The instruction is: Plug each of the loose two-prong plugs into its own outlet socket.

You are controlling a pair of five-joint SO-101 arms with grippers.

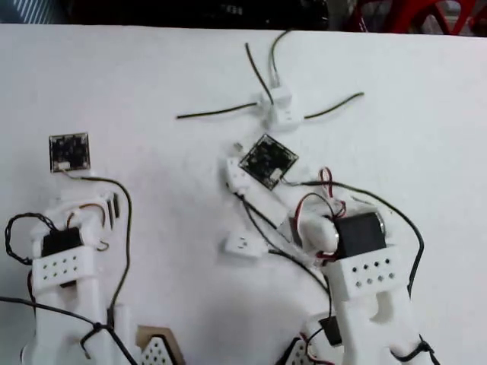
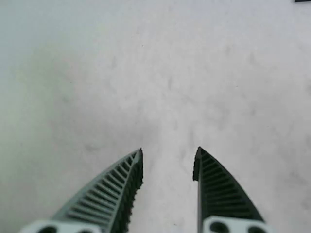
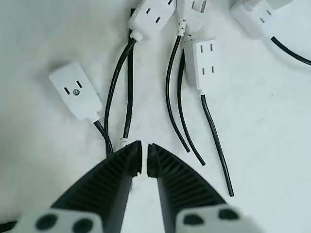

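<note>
Toward the middle of the table's (image 1: pixel 426 68) far edge, a cluster of white blocks (image 1: pixel 278 106) with short black cords (image 1: pixel 213 113) fanning off. Just ahead of the right gripper (image 3: pixel 144 145), an outlet socket (image 3: pixel 77 91) lying face up, a second socket (image 3: pixel 206 58) nearby, and farther off what looks like a two-prong plug (image 3: pixel 195 8). Right gripper pinched to a sliver, holding nothing; left gripper (image 2: pixel 169 150) moderately parted above bare table by the near left corner, well apart from all this. Probably light, rigid, smooth plastic: likely to skid or spin rather than sit still. Best taken across the flat sides of the plug body, behind the prongs, never by the cord. More cords strewn between tips and plug, seemingly stiff enough to drag a body askew; loose sockets liable to slide under any push, so worth bracing with the spare gripper.
</note>
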